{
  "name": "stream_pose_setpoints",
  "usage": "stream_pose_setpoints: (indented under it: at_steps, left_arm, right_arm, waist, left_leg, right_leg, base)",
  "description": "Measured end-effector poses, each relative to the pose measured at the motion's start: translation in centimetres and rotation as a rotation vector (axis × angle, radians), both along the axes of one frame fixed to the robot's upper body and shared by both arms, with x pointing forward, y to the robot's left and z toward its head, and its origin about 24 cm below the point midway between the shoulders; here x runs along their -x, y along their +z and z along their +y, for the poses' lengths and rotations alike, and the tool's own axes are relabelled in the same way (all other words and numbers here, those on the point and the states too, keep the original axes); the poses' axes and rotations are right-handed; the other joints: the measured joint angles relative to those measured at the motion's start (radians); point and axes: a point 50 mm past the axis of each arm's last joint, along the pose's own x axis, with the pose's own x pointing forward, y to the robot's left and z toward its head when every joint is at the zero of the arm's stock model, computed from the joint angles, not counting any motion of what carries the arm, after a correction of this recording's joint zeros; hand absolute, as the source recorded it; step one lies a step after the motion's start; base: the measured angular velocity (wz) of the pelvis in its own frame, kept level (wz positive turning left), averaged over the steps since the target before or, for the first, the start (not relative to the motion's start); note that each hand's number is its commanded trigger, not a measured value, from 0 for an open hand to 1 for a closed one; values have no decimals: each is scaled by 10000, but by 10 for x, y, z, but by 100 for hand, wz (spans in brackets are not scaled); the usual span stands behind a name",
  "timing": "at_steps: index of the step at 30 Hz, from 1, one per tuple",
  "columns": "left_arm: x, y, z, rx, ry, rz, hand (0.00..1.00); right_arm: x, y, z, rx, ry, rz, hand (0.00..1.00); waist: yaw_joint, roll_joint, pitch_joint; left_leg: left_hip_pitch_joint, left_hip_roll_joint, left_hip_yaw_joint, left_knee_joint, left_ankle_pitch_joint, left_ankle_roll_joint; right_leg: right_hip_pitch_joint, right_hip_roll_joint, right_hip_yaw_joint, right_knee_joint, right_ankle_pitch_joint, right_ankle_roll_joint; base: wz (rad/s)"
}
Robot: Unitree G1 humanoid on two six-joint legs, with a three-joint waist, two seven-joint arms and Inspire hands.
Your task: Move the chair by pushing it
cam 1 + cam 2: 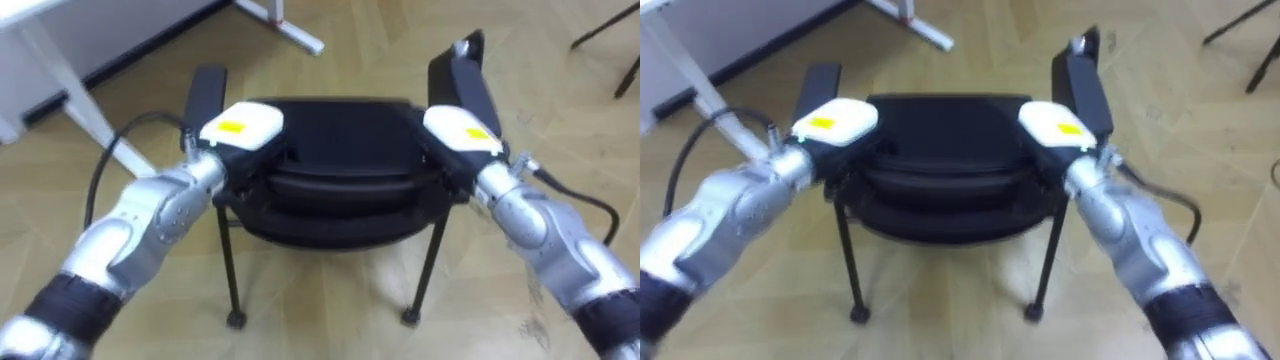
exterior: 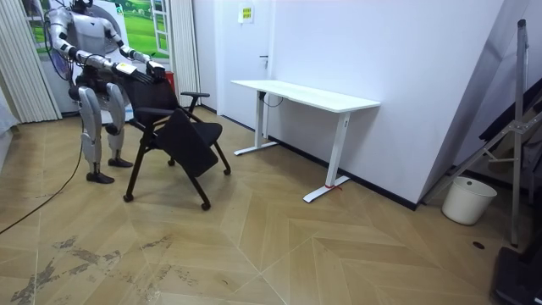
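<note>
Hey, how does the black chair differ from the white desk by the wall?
The chair is black, the desk white. The chair has the robot's left hand and right hand on its back; the desk stands untouched by the wall. Both stand on the wood floor.

An office-like room: white desk (image 2: 305, 93), green landscape picture on one wall, herringbone wood floor (image 2: 339, 254).

- No words or numbers can be read.
- Yellow sign (image 2: 246, 13) on the door (image 2: 381, 51): print too small.
- Yellow sticker (image 1: 231, 126) on left robot hand (image 1: 252, 120), another on right robot hand (image 1: 452, 124): too blurred.
</note>
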Motion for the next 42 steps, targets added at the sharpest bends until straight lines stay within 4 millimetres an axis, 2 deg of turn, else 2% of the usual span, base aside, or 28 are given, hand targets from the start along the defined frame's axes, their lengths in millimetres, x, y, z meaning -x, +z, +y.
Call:
stream_pose_setpoints:
  at_steps: [1,2,3,4,6,14,15,16,17,18,24,31,42]
  left_arm:
    - [0,-1,-2,44,-25,21,100]
    - [1,-2,-5,-68,-135,112,100]
    - [3,-4,-6,-205,-230,226,100]
    - [3,-5,-6,-242,-252,290,100]
    - [3,-5,-6,-302,-254,392,100]
    - [3,-6,-6,-351,-264,489,100]
    - [3,-6,-6,-355,-266,498,100]
    - [3,-6,-6,-358,-267,506,100]
    - [3,-6,-6,-364,-269,517,100]
    - [3,-6,-6,-363,-271,518,100]
    - [3,-5,-7,-379,-295,563,100]
    - [2,-4,-7,-337,-301,566,100]
    - [2,-4,-5,-425,-347,671,100]
  right_arm:
    - [1,-2,-2,43,-39,115,10]
    - [2,-5,-5,112,-62,315,9]
    - [2,-7,-6,188,-30,478,5]
    - [2,-8,-6,218,-6,497,0]
    - [2,-7,-6,269,68,406,0]
    - [2,-7,-6,230,149,359,0]
    - [2,-7,-6,233,150,358,61]
    - [2,-7,-6,234,152,357,69]
    - [2,-7,-6,240,160,350,88]
    - [2,-6,-6,259,192,341,100]
    - [0,-1,-9,601,648,596,100]
    - [0,3,-11,996,1037,758,100]
    - [2,5,-9,985,1189,668,100]
  waist:
    - [71,-29,-27]
    - [175,-34,-22]
    - [275,-9,-8]
    - [289,21,-7]
    - [215,138,12]
    - [206,205,53]
    - [204,213,58]
    - [204,216,60]
    - [203,231,69]
    - [200,252,83]
    - [196,341,138]
    - [272,392,150]
    - [510,435,121]
  left_leg:
    - [119,-32,146,55,81,19]
    - [279,-60,186,179,82,23]
    - [461,-116,-36,214,73,35]
    - [503,-131,-172,225,69,34]
    - [527,-256,-165,212,64,37]
    - [608,-270,-93,200,64,38]
    - [604,-270,-89,200,63,38]
    - [602,-270,-88,199,63,38]
    - [598,-272,-87,199,63,38]
    - [595,-276,-87,199,63,38]
    - [533,-281,-96,216,62,40]
    - [404,-291,-103,237,62,40]
    - [278,-316,-269,261,36,86]
  right_leg:
    - [-9,-15,15,35,14,67]
    - [21,25,-73,142,47,132]
    - [142,52,-202,129,101,118]
    - [191,42,-331,116,135,97]
    - [280,-40,-814,110,190,102]
    - [354,-67,-938,106,188,105]
    - [354,-73,-1002,106,188,106]
    - [354,-75,-1038,106,188,106]
    - [354,-78,-1044,106,188,106]
    - [354,-81,-1050,106,188,106]
    - [343,-83,-1065,91,184,110]
    - [337,-81,-1169,-25,172,127]
    - [315,-68,-1315,-17,41,109]
  base:
    - [-21]
    - [-37]
    - [-33]
    - [-27]
    - [-2]
    - [1]
    - [0]
    - [0]
    - [0]
    - [0]
    - [3]
    - [5]
    - [6]
